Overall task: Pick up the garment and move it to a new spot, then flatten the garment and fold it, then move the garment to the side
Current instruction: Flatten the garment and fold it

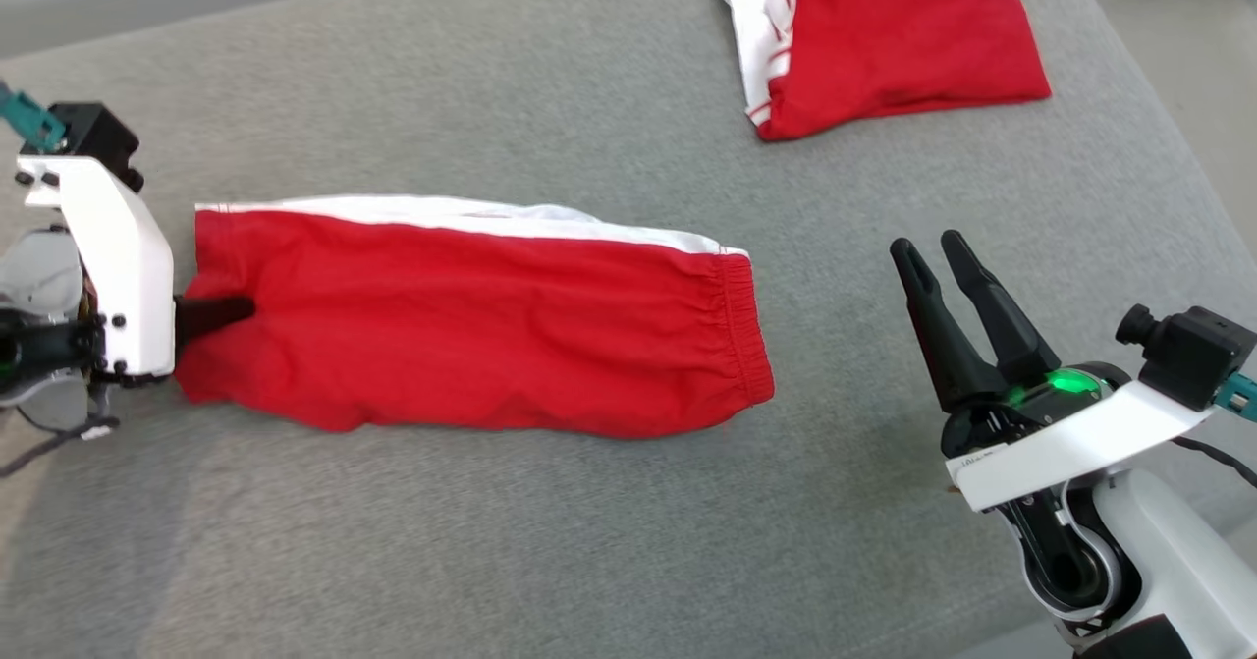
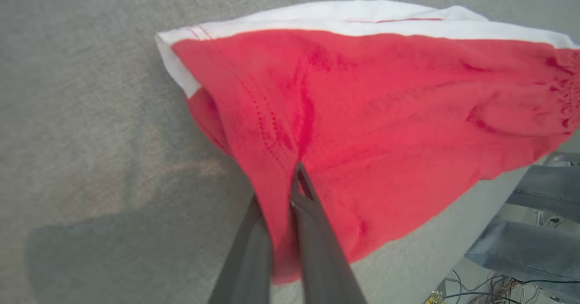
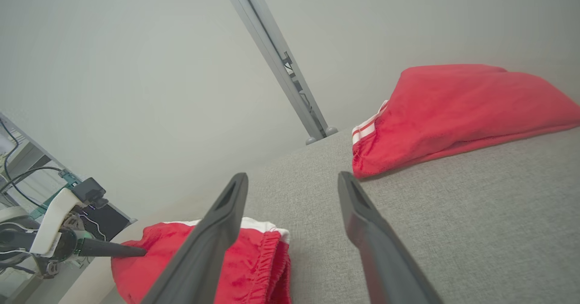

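Probably the fold: the left gripper (image 1: pixel 231 310) has its jaws clamped on the garment (image 1: pixel 471 325), which lies flat ahead of them, while the right gripper (image 1: pixel 928 244), jaws wide and empty, next needs the free end lying to their left.

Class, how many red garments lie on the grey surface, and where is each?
2. The long red garment lies in the middle, pinched at its end by the left gripper; the bunched red garment lies at the far right.

light: bright, even, diffuse | shadow: soft, broad, across grey woven fabric surface (image 2: pixel 113 240) in left wrist view | blur: long dark fingers (image 2: pixel 317 249) close to lens
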